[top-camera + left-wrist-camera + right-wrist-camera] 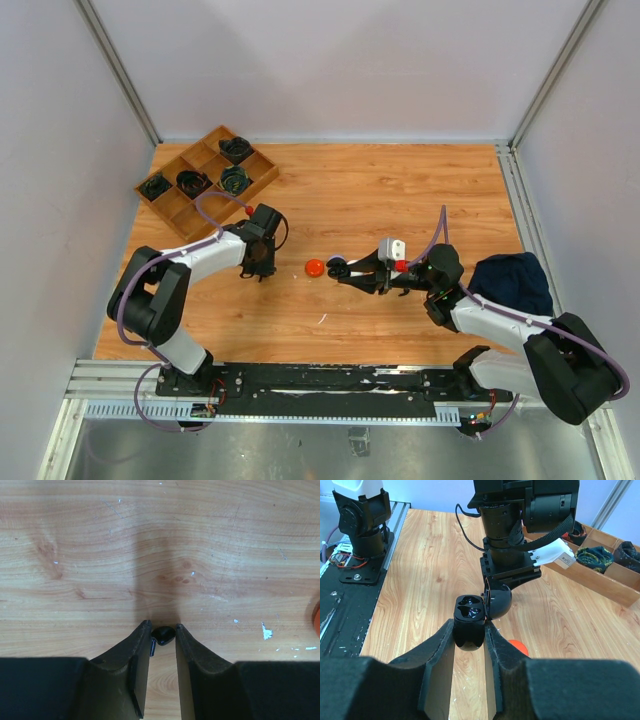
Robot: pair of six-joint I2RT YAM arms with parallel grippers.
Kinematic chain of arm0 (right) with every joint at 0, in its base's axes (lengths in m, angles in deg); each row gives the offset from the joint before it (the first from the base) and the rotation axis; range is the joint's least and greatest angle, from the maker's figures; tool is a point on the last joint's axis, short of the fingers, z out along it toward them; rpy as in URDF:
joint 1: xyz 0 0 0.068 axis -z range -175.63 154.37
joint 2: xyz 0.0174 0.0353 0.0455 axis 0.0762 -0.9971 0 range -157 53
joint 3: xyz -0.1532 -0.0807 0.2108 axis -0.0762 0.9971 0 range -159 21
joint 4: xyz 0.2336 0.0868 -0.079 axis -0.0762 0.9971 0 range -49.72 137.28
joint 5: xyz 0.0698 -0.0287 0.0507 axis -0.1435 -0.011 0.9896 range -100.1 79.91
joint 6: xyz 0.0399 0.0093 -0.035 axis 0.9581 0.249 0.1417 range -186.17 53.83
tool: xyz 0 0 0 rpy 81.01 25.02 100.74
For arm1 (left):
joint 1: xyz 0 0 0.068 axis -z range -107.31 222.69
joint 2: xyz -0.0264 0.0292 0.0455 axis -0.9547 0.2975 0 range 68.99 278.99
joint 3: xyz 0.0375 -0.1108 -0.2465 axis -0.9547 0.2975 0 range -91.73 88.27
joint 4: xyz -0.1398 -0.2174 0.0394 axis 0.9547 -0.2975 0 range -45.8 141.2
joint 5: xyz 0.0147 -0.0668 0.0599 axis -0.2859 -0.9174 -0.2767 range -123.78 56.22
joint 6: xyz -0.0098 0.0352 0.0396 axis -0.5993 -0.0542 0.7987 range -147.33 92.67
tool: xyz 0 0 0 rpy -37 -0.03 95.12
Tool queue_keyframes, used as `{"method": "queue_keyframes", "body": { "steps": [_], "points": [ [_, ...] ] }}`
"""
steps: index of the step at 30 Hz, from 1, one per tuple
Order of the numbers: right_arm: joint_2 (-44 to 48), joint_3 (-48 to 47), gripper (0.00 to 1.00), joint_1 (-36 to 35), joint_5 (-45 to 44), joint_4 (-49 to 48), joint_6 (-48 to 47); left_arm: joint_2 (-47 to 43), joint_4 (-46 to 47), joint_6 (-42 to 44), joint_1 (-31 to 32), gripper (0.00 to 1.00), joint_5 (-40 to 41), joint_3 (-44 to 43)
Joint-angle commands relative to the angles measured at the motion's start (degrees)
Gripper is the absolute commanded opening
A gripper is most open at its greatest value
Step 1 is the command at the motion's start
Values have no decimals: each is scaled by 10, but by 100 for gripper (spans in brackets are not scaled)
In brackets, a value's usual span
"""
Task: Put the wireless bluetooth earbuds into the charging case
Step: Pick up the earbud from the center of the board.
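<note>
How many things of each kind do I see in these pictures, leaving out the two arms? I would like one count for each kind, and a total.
rolled patterned socks, in the tray: 4
wooden tray: 1
black charging case, open: 1
black earbud: 1
red-orange round piece: 1
dark blue cloth: 1
Total: 9

Grained wood, dark plastic

The desk (100, 555) is pale wood, smooth but flecked with white scuffs; the charging case (470, 630) and black earbud (163, 635) are glossy plastic, the left tool's fingers (125, 665) matt black, the dark blue cloth (510, 280) dull.
</note>
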Motion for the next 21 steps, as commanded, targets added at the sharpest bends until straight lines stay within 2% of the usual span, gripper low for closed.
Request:
{"method": "queue_keyframes", "body": {
  "steps": [1,9,12,21],
  "points": [
    [11,-7,14,-9,-6,-6,-10,21,-28,4,8,29,-7,1],
    [14,-7,14,-9,-9,-6,-11,10,-38,1,9,23,-18,4],
    [17,-5,14,-9,-14,-8,-11,-10,-37,-4,10,20,-21,6],
    [17,-3,14,-9,-44,-21,-8,-103,-3,-23,12,18,-26,15]
  ]
}}
